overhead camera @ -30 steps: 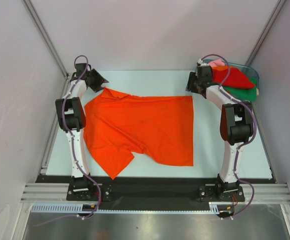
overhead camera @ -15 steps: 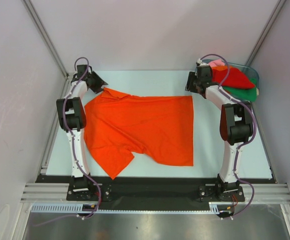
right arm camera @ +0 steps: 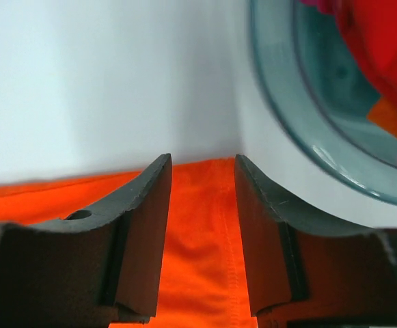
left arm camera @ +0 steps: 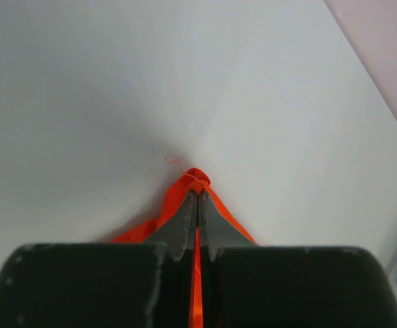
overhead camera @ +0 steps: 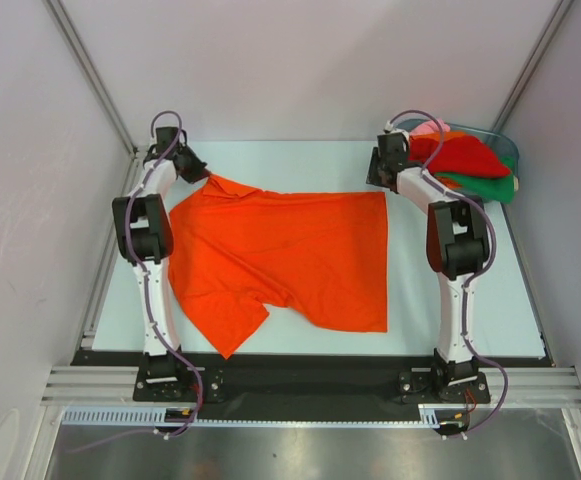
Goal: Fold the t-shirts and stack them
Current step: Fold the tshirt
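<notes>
A bright orange t-shirt (overhead camera: 290, 255) lies spread flat on the pale table (overhead camera: 300, 160). My left gripper (overhead camera: 202, 175) is at its far left corner, shut on a pinch of the orange cloth (left arm camera: 169, 205), which bunches up just past the fingertips (left arm camera: 186, 212). My right gripper (overhead camera: 381, 181) hovers over the shirt's far right corner, its jaws open on either side of the hemmed edge (right arm camera: 199, 260). Red (overhead camera: 470, 155), green (overhead camera: 492, 187) and pink (overhead camera: 433, 127) t-shirts are heaped in the tub at the far right.
The bluish translucent tub (overhead camera: 508, 150) sits at the far right corner, its rim (right arm camera: 280, 109) close beside my right gripper. Grey walls enclose the table on the left, back and right. A metal rail (overhead camera: 310, 385) runs along the near edge.
My left gripper has closed on the shirt's far left corner. My right gripper has shifted a little to the left and down, and its jaws have narrowed slightly.
</notes>
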